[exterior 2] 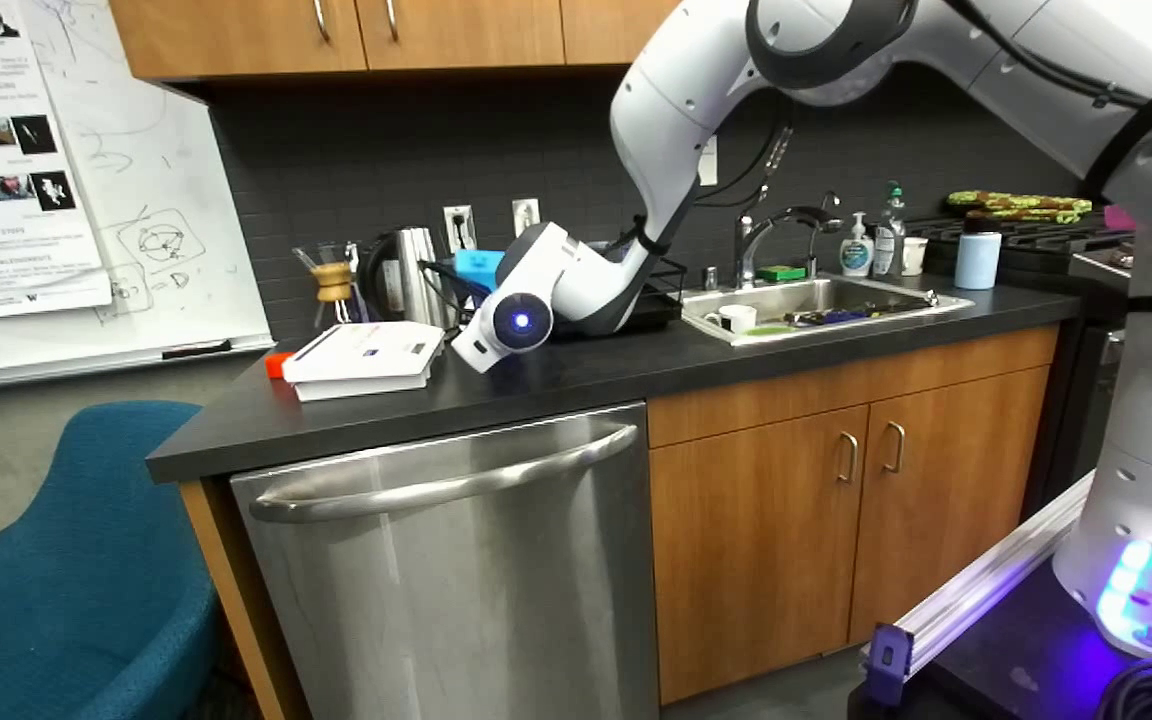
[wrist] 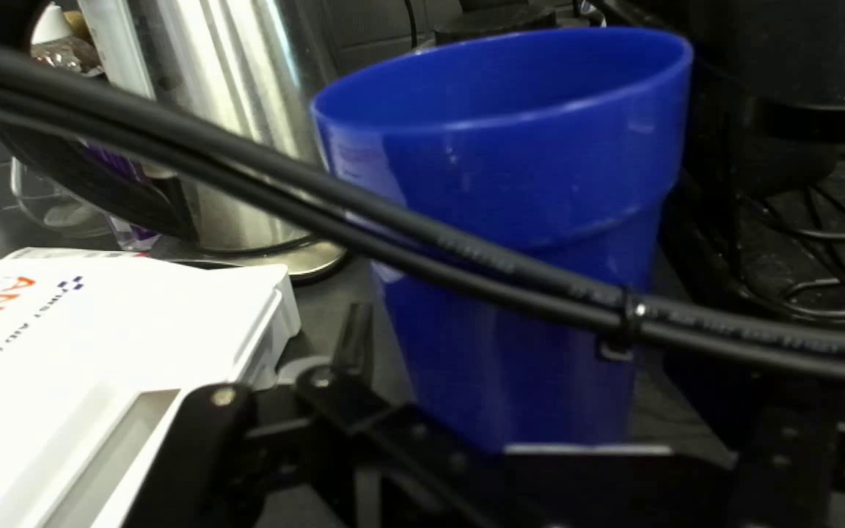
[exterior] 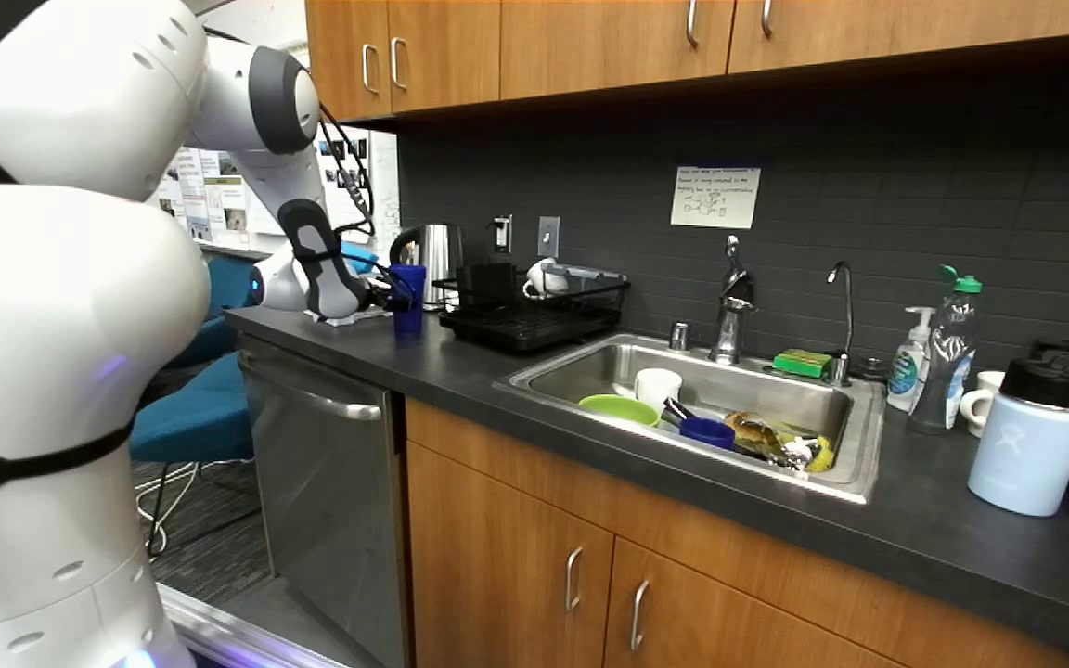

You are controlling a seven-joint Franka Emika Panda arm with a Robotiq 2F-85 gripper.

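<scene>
— Where are your jaws, and what have they got?

— Nothing gripped: they stand parted, low in the wrist view, at a tall blue plastic tumbler (wrist: 554,205) upright on the dark grey tabletop (exterior: 465,371). On one side I see bare tabletop between me and its wall; the other side melts into black, so I judge that half only loosely.

— What crowds you?

— In the wrist view, clocked from the tumbler: a brushed-steel kettle with a black handle (wrist: 224,81) sits at ten o'clock, a white plastic first-aid case (wrist: 136,330) at eight, a black wire dish rack (exterior: 516,329) at three.

— What could go wrong?

— I might topple it. It's tall and narrows toward its base, so one side of my jaws meeting it first would likely tip it. My twin black cables (wrist: 474,253) cross in front of it; if they dragged on the rim, it could slide or fall. The rack is near enough to snag me.

— Do the views agree?

— Not wholly. The gap beside my jaws shows only in the wrist view. An exterior view shows a stainless-steel sink (exterior: 785,399), holding a lime-green bowl (exterior: 618,406), toward four o'clock from the tumbler, which the wrist view leaves out. In an exterior view, my white wrist (exterior 2: 586,290) hides most of the tumbler's spot.
</scene>
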